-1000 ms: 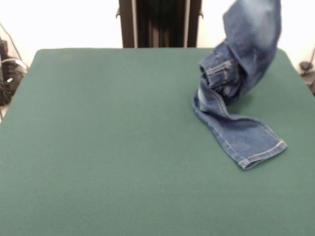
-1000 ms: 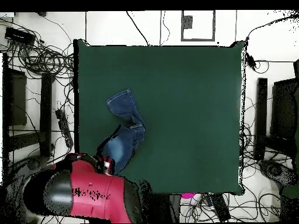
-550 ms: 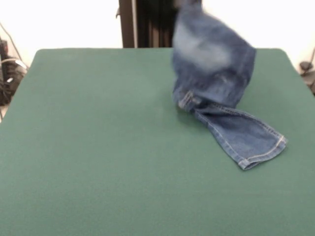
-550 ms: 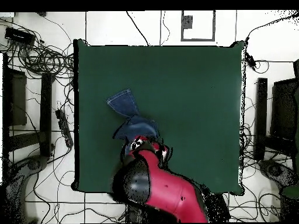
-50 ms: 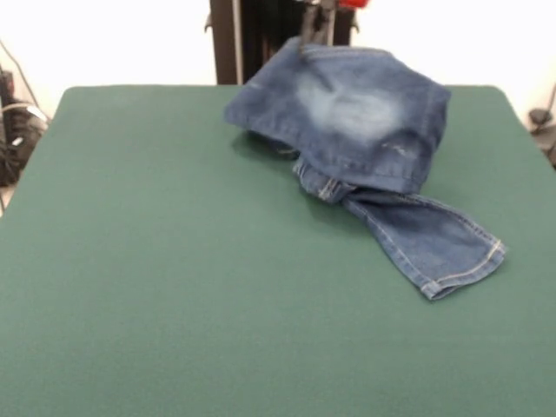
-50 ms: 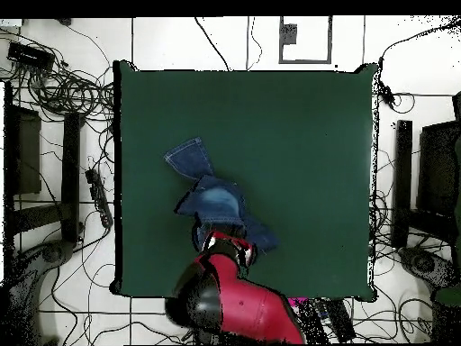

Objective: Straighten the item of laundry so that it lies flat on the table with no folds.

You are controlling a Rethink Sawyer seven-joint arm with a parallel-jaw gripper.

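Observation:
The item of laundry [image 5: 365, 113], blue jeans with a faded whitish patch, is bunched at the far right of the green table [image 5: 174, 278]. Its upper part hangs like a tent from a raised corner, with shadow under its left edge. One narrow leg [image 5: 443, 248] lies flat, pointing to the near right. My gripper [image 5: 317, 26] shows at the top edge, shut on that raised corner. In the overhead view the jeans [image 6: 216, 200] lie left of centre around the table's [image 6: 306, 135] mid-height. The red arm [image 6: 234, 293] covers the gripper there.
A black pedestal column [image 5: 278, 43] stands just behind the table's far edge. Cables [image 5: 13, 130] lie off the left side. In the overhead view, cable tangles [image 6: 63, 90] and dark stands [image 6: 403, 180] ring the table on both sides.
The gripper swung the jeans from high at the right toward the table's middle and lowered them. The upper part has spread wider and sits lower. The flat leg has stayed put.

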